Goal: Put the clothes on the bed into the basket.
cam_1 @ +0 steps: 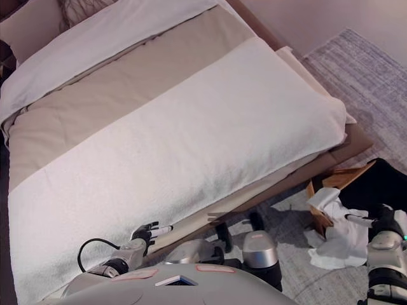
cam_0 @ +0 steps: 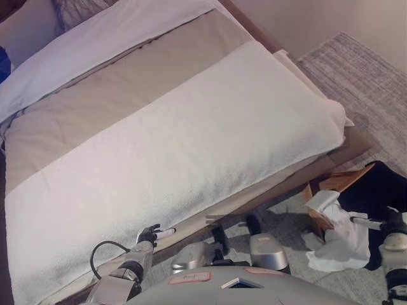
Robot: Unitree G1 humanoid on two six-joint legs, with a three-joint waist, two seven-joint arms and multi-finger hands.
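Two garments, a white cloth [cam_0: 336, 238] and dark clothing [cam_0: 375, 190], hang over the basket [cam_0: 331, 184] on the floor beside the bed [cam_0: 191, 140], just left of the right hand [cam_0: 389, 222], whose fingers point loosely toward them, while the left hand [cam_0: 151, 234] rests open-fingered at the bed's edge.

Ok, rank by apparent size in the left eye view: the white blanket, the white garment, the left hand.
1. White blanket, across most of the bed.
2. White garment, draped over the basket.
3. Left hand, smallest, though nearest the camera.
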